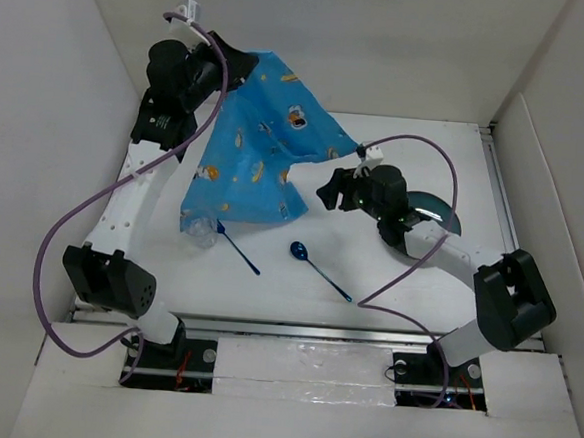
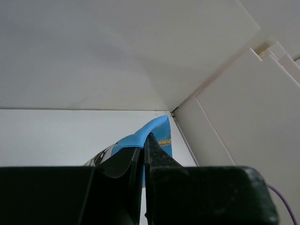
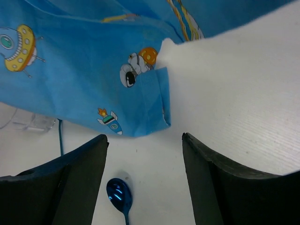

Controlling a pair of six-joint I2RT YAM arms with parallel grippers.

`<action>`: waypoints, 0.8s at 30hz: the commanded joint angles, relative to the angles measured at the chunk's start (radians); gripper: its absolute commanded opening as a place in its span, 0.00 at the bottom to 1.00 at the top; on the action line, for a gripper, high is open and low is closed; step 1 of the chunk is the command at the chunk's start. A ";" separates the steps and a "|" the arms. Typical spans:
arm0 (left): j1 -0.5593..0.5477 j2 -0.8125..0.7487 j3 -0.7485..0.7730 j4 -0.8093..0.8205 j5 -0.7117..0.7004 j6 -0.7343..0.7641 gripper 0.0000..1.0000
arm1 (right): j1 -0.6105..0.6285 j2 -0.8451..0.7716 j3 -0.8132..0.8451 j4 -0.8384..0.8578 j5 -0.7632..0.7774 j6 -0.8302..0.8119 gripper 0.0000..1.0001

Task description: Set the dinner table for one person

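Left jaws are clamped shut on the upper edge of a blue rectangular cloth placemat [image 1: 261,157] printed with cartoon rockets and astronauts, which drapes from them down toward the large flat white surface [image 1: 407,152] spread beneath both pairs. Right jaws stand wide apart and hold nothing. The cloth's hemmed corner is just ahead of their tips, and a shiny blue metal spoon [image 3: 119,193] lies on the surface under the gap between them.

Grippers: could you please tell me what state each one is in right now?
Left gripper: shut on the placemat.
Right gripper: open, holding nothing.
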 commanded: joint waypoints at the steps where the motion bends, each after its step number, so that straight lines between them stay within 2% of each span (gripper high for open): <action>1: -0.002 -0.017 0.107 0.031 -0.009 0.039 0.00 | 0.014 -0.079 0.068 0.028 -0.025 -0.046 0.71; 5: 0.019 0.102 0.262 0.009 0.146 0.024 0.00 | 0.014 -0.132 0.082 -0.021 0.017 -0.059 0.76; 7: 0.019 0.201 0.305 0.020 0.182 -0.010 0.00 | 0.023 -0.177 0.090 -0.052 0.033 -0.066 0.81; 9: 0.008 0.323 0.433 0.048 0.260 -0.033 0.00 | 0.023 -0.223 0.091 -0.093 0.082 -0.070 0.85; 10: 0.008 0.371 0.434 0.048 0.261 -0.033 0.00 | 0.023 -0.237 0.091 -0.093 0.082 -0.073 0.86; 11: 0.008 0.415 0.508 0.042 0.328 -0.072 0.00 | 0.023 -0.249 0.091 -0.114 0.118 -0.075 0.88; 13: -0.089 0.555 0.535 0.077 0.449 -0.079 0.00 | 0.023 -0.257 0.091 -0.136 0.230 -0.102 0.99; 17: -0.140 0.647 0.573 0.025 0.431 -0.018 0.00 | -0.017 -0.206 0.116 -0.162 0.222 -0.098 1.00; 19: -0.163 0.704 0.609 0.059 0.416 -0.034 0.00 | -0.017 -0.177 0.117 -0.152 0.206 -0.093 1.00; 20: -0.163 0.774 0.630 0.069 0.416 -0.039 0.02 | -0.017 -0.168 0.119 -0.150 0.205 -0.080 1.00; 21: -0.176 0.813 0.698 0.048 0.413 -0.039 0.10 | -0.017 -0.159 0.116 -0.153 0.211 -0.072 1.00; 22: -0.185 0.852 0.733 0.030 0.411 -0.038 0.29 | -0.017 -0.149 0.111 -0.152 0.217 -0.063 0.99; 24: -0.185 0.916 0.742 0.005 0.423 -0.024 0.47 | -0.017 -0.114 0.097 -0.150 0.254 -0.030 0.92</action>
